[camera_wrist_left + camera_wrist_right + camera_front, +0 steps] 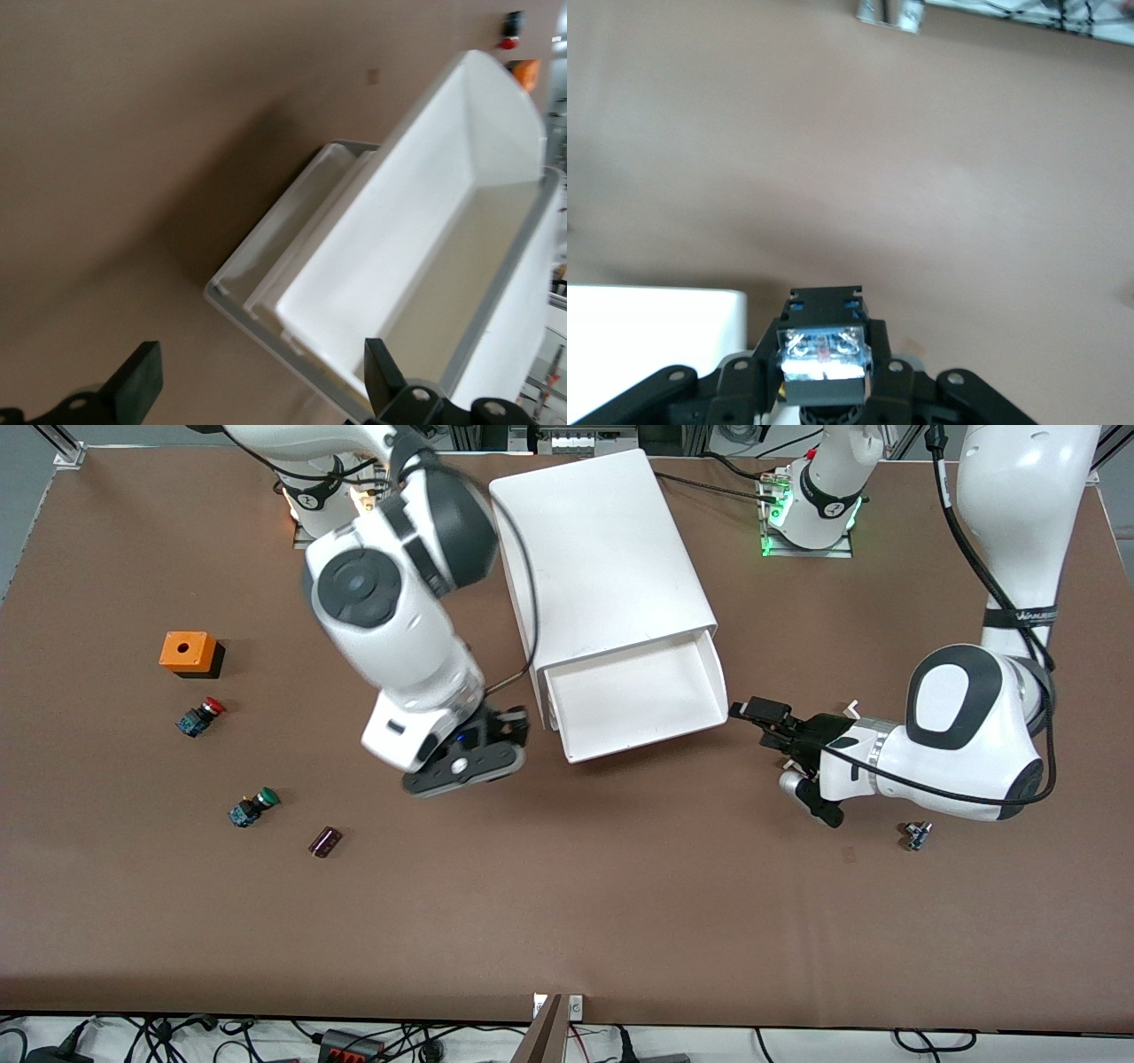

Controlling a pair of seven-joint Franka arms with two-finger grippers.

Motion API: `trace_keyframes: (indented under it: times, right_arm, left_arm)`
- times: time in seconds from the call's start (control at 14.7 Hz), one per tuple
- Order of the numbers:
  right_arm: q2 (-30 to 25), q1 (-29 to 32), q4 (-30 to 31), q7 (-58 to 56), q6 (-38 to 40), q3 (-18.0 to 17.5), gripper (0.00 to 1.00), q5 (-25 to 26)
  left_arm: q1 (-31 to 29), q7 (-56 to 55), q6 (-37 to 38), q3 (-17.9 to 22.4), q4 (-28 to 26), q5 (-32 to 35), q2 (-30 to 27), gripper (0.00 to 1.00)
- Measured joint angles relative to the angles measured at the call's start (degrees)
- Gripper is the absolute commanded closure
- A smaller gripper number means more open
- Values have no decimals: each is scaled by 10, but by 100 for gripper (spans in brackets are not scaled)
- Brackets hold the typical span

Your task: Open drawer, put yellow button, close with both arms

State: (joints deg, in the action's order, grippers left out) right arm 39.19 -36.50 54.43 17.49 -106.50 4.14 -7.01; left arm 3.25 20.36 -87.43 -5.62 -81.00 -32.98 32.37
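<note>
Now: right gripper (pixel 462 766) pinches small push-button switch, black body, blue base (pixel 824 352); base faces wrist camera, cap hidden, colour cannot tell. Gripper hangs over table just beside pulled-out shallow white plastic tray drawer (pixel 633 695) of big white cabinet (pixel 602 558). Drawer lies toward left arm's end, empty. Left gripper (pixel 753 713), fingers (pixel 137 385) spread, moves near drawer's corner.

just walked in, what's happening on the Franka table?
The shallow white plastic top drawer of the white cabinet stands pulled open and looks empty. The right hand holds a small push-button switch with a black body and blue base beside the cabinet; its cap is hidden. The left hand is moving, open, near the drawer's front corner.
</note>
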Motion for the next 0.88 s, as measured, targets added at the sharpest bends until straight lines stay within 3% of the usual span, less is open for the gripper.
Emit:
trace_keyframes:
  times: [0.14, 0.54, 0.88]
  right_arm:
    - [1, -26, -2, 22, -38, 0, 100, 0]
    - [28, -77, -1, 81, -93, -1, 100, 0]
    - [60, -89, -1, 115, -100, -28, 100, -3]
  left_arm:
    - [3, -42, 7, 0, 5, 48, 0, 0]
    - [16, -138, 7, -3, 27, 298, -19, 0]
    - [11, -144, -4, 8, 66, 340, 20, 0]
